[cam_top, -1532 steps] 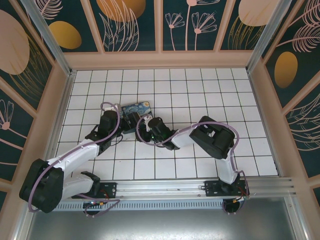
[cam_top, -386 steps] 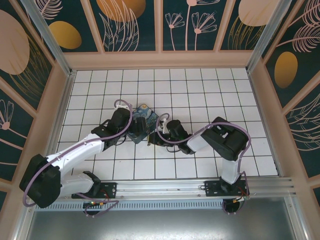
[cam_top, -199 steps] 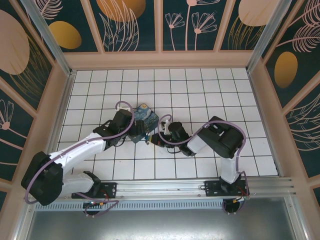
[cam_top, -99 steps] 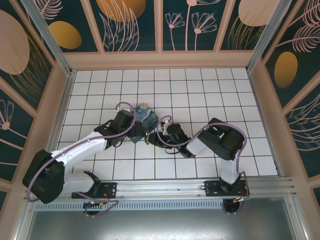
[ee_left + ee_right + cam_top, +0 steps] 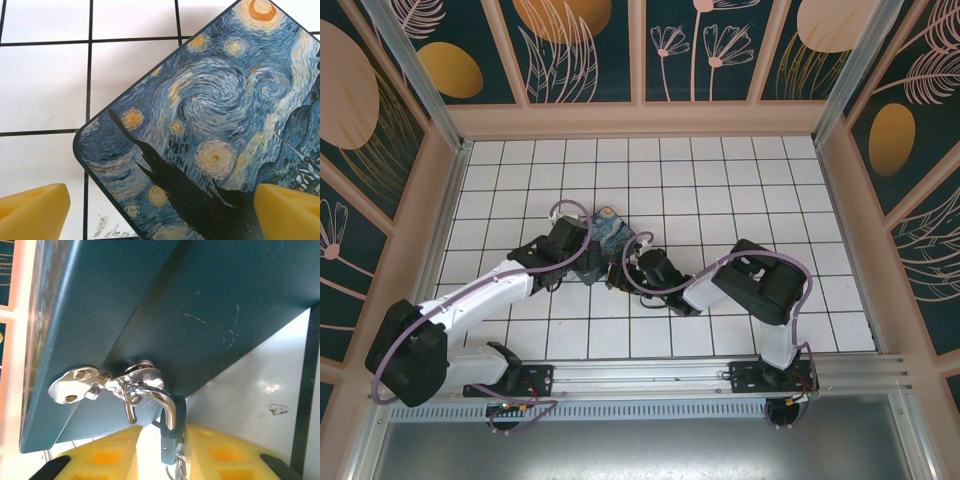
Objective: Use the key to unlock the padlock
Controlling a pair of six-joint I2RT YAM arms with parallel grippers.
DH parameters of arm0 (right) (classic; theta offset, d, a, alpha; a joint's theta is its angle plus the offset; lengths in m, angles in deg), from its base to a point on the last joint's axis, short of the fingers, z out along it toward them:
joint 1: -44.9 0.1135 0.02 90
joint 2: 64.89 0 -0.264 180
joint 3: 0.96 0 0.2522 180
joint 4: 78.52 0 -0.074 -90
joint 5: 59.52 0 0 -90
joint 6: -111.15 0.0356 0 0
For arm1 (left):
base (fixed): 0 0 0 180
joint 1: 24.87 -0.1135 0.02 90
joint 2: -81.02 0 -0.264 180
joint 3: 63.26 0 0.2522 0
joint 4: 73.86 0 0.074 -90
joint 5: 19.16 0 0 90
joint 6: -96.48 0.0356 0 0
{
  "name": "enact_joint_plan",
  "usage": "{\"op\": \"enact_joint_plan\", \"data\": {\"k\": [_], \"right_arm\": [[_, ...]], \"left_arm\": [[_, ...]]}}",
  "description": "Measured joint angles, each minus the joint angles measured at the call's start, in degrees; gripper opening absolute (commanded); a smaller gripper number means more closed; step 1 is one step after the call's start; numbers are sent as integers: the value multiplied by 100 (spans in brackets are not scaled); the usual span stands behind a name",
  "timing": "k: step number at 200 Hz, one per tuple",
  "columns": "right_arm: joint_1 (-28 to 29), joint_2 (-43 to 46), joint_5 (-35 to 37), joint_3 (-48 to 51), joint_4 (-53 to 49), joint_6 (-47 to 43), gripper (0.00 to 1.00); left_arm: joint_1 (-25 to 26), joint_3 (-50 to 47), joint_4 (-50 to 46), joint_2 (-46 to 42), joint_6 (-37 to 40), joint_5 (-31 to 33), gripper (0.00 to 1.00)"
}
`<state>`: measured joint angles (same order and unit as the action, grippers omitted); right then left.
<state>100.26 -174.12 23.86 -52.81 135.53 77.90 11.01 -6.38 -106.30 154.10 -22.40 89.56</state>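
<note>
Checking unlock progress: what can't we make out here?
Right wrist view: padlock keyhole; rest of the ring below the padlock, cut off by bottom edge; whether right hand actually clamps it.
Top view: padlock too small, crowded by right hand.
Left wrist view: box cut off by right and bottom edges.

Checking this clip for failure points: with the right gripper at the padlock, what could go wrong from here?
The padlock hangs loose between the right gripper's open jaws; closing may swing it aside. The left gripper is open over the starry-night box, so a tug might drag the box.
</note>
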Motion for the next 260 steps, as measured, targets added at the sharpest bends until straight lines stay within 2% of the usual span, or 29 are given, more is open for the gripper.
{"op": "enact_joint_plan", "data": {"k": [45, 116, 169, 260], "right_arm": [[61, -162, 214, -190, -46, 87, 0], [70, -195, 232, -184, 44, 249, 0], [70, -197, 271, 33, 468, 643, 0], [42, -247, 476, 203, 922, 1423, 0]], "left_arm": [[0, 7, -59, 223, -2, 140, 96], [2, 42, 81, 470, -96, 356, 98], [2, 223, 326, 839, -225, 688, 99], [2, 223, 664, 1027, -245, 726, 98]]}}
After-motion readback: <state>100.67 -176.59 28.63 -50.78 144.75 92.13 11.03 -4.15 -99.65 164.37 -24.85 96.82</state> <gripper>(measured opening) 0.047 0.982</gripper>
